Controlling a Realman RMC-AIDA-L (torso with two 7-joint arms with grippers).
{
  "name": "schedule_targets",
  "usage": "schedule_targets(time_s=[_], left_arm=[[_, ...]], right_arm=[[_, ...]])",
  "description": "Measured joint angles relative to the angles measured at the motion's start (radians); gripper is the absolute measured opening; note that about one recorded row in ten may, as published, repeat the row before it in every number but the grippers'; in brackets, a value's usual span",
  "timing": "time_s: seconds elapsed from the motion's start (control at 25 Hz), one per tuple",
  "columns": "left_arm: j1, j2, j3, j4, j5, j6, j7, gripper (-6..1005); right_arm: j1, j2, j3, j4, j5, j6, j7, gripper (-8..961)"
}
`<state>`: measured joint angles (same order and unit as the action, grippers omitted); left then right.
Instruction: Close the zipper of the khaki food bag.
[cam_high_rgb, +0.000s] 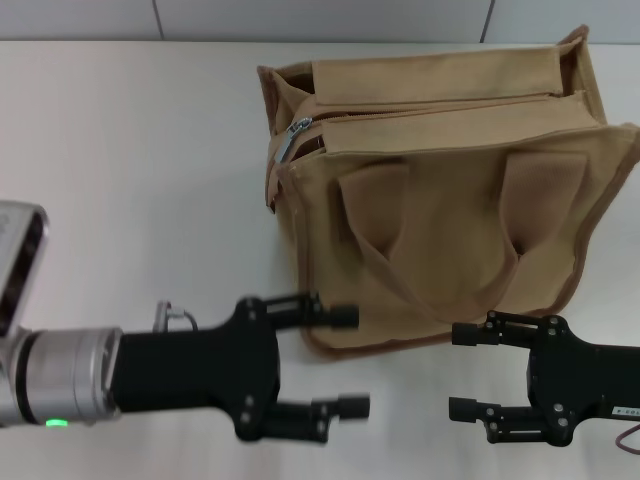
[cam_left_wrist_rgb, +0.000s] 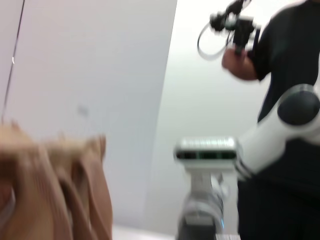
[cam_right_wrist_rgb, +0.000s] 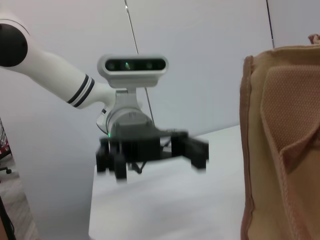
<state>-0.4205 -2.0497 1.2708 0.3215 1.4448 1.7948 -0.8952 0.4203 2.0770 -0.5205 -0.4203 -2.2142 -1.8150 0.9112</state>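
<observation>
The left gripper (cam_high_rgb: 345, 362) has its two black fingers (cam_high_rgb: 338, 317) spread wide apart, and they hold nothing. They point across the white table (cam_high_rgb: 130, 180) toward the other arm. Its far finger sits right at the low front corner of the khaki food bag (cam_high_rgb: 440, 200), and from the head view I cannot tell if it touches the cloth. The near finger is out over bare table. Past those fingers, up at the bag's top, the zipper (cam_high_rgb: 420, 108) runs along the bag, and its small silver pull tab (cam_high_rgb: 287, 140) hangs at the end on the left gripper's side. Next to the tab the bag's top gapes open a little. The bag's front handle (cam_high_rgb: 440, 240) droops down toward both grippers. The right gripper (cam_high_rgb: 462, 372) faces the left one, with a clear gap of table between them. Its fingers (cam_high_rgb: 470, 333) are also spread wide and hold nothing, and they wait just in front of the bag's lower edge.
</observation>
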Motion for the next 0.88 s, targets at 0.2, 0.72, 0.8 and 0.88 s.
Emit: schedule_targets(time_s=[0.2, 0.72, 0.8, 0.88], left_arm=[[-0.013, -0.022, -0.132, 0.002, -0.002, 0.090, 0.025, 814], [0.001, -0.012, -0.251, -0.021, -0.279, 0.110, 0.029, 815], [0.012, -0.006, -0.284, -0.021, -0.278, 0.075, 0.029, 814], [0.027, 0.001, -0.306, -0.022, -0.276, 0.029, 0.029, 814]], right_arm=[[0.000, 0.000, 0.003, 0.000, 0.000, 0.000, 0.000, 766], [-0.005, 0.000, 0.008, 0.000, 0.000, 0.000, 0.000, 765], [-0.006, 0.000, 0.008, 0.000, -0.001, 0.000, 0.000, 765], [-0.006, 0.000, 0.008, 0.000, -0.001, 0.001, 0.000, 765]])
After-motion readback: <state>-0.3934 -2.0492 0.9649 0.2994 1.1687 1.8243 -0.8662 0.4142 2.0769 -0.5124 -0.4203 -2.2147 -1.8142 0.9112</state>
